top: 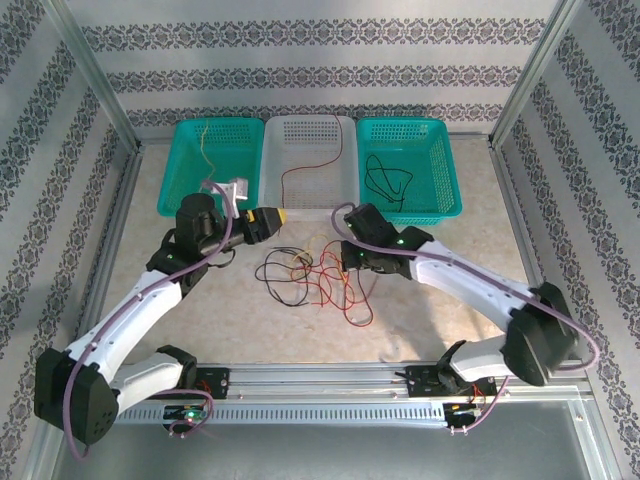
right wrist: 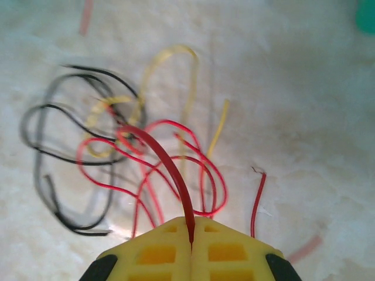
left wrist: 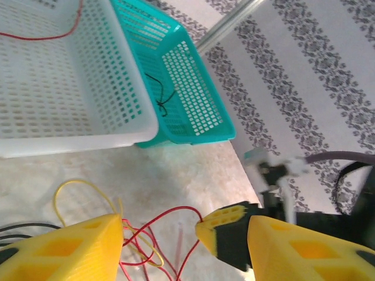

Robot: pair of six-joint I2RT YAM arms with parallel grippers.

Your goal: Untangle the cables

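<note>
A loose tangle of red, yellow and black cables [top: 310, 280] lies on the table between the arms. My right gripper [top: 345, 258] sits at the tangle's right edge. In the right wrist view its yellow fingers [right wrist: 234, 252] are pressed together on a red cable [right wrist: 170, 170] that arches up from the pile. Black cables [right wrist: 58, 146] lie left and a yellow cable [right wrist: 170, 70] behind. My left gripper [top: 278, 216] hovers above the tangle's upper left, part open. In the left wrist view the right gripper's tip [left wrist: 225, 225] and its red cable [left wrist: 158, 219] show between the fingers.
Three baskets stand at the back: a teal basket [top: 185, 185] holding a yellow cable [top: 205, 140], a white basket [top: 330, 140] with a red cable [top: 305, 170], and a teal basket [top: 440, 170] with a black cable [top: 385, 180]. Metal frame rails edge the table.
</note>
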